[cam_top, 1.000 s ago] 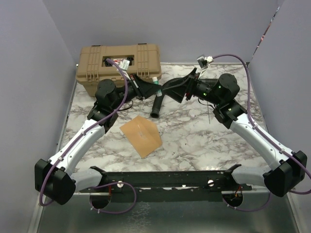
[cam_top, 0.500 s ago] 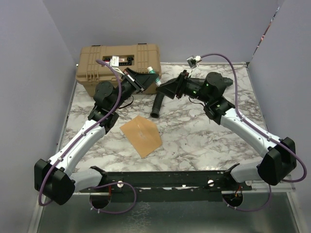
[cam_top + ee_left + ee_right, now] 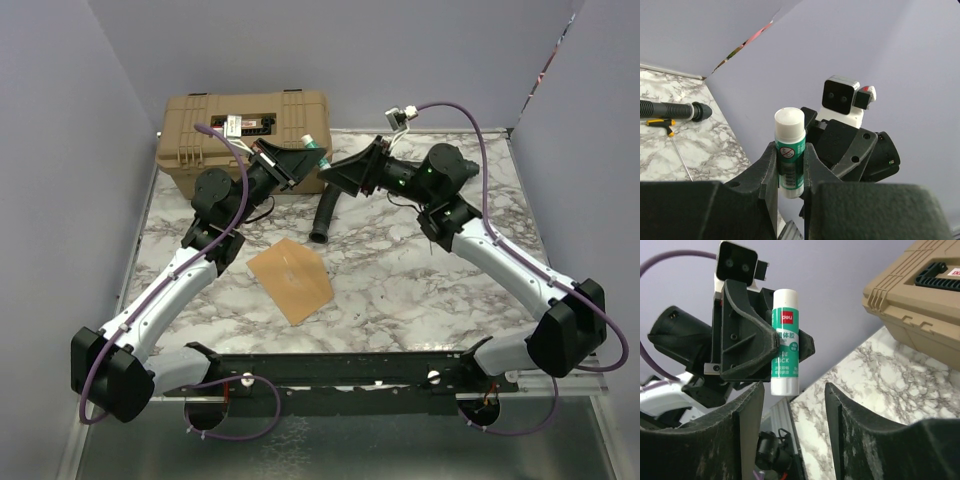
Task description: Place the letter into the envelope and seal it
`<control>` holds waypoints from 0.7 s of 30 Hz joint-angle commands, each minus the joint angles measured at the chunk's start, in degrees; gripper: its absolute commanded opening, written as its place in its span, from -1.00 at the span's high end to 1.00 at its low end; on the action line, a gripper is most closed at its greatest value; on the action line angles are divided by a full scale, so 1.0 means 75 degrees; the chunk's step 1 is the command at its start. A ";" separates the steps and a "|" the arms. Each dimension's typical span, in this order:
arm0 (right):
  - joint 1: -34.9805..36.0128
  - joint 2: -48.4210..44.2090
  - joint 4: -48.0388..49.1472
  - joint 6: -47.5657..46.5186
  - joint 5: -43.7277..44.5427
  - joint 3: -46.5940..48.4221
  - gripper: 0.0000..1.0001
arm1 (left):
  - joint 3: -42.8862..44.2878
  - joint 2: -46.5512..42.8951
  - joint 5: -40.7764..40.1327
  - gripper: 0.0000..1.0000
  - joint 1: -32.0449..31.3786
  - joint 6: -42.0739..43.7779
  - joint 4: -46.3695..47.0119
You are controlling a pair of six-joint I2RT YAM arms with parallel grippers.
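**Glue stick presented between the two arms, above the far part of the desk.** The left pincer (image 3: 790,167) is closed on the green mid-body of a glue stick (image 3: 789,131). It holds the stick upright in mid-air in front of the toolbox (image 3: 190,150), so that a white end stands clear above the fingers and can be reached.

The right pincer (image 3: 793,390) faces it from the opposite side, jaws spread wide and holding nothing. In the right wrist view the stick sits centred in the gap between the two fingers but farther off, and no contact is evident. This alignment suggests the step in hand: one arm steadies the body while the other takes the cap, since a capped stick is hard to open single-handed. Which white end is the cap cannot be told.

The envelope (image 3: 290,278) lies flat on the marble desk (image 3: 400,290), near the left arm and well apart from both pincers. The letter is not seen as a separate sheet. It is probably already inside, though the top view is too small to confirm this or to show the flap's position.

A black hose (image 3: 325,215) lies between toolbox and envelope, with a screwdriver (image 3: 662,123) just beside its end. Neither bears on the task. Gluing and sealing appear not yet done.
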 commanded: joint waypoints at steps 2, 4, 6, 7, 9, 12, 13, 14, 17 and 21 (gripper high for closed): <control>0.0030 0.0196 0.0271 0.0506 -0.0133 0.0327 0.12 | -0.0042 -0.0077 -0.0031 1.00 -0.0010 0.0047 0.0240; 0.0022 0.0235 0.0539 0.1225 -0.0055 0.0263 0.27 | -0.0040 -0.0088 0.0018 1.00 -0.0010 0.0065 0.0250; 0.0018 0.0251 0.1008 0.2005 0.0008 0.0170 0.46 | -0.0050 -0.0089 0.0067 1.00 -0.0010 0.0130 0.0252; 0.0012 0.0261 0.1263 0.2323 0.0006 0.0149 0.54 | -0.0071 -0.0095 0.0089 1.00 -0.0008 0.0155 0.0252; -0.0021 0.0263 0.1486 0.2778 0.0013 0.0193 0.62 | -0.0075 -0.0102 0.0144 1.00 -0.0011 0.0214 0.0252; -0.0067 0.0246 0.1662 0.3572 0.0134 0.0225 0.77 | -0.0075 -0.0101 0.0219 1.00 -0.0011 0.0215 0.0300; -0.0063 0.0249 0.1825 0.3991 0.0190 0.0169 0.83 | -0.0084 -0.0101 0.0225 1.00 -0.0010 0.0218 0.0365; -0.0063 0.0266 0.2100 0.4443 0.0251 0.0087 0.91 | -0.0112 -0.0101 0.0237 1.00 -0.0015 0.0218 0.0481; -0.0063 0.0421 0.3441 0.6182 0.0618 -0.0376 0.99 | -0.0280 -0.0112 0.0232 1.00 -0.0009 0.0346 0.1107; -0.0025 0.0751 0.4718 0.8800 0.1269 -0.0895 0.99 | -0.0403 -0.0102 0.0067 1.00 -0.0010 0.0802 0.1854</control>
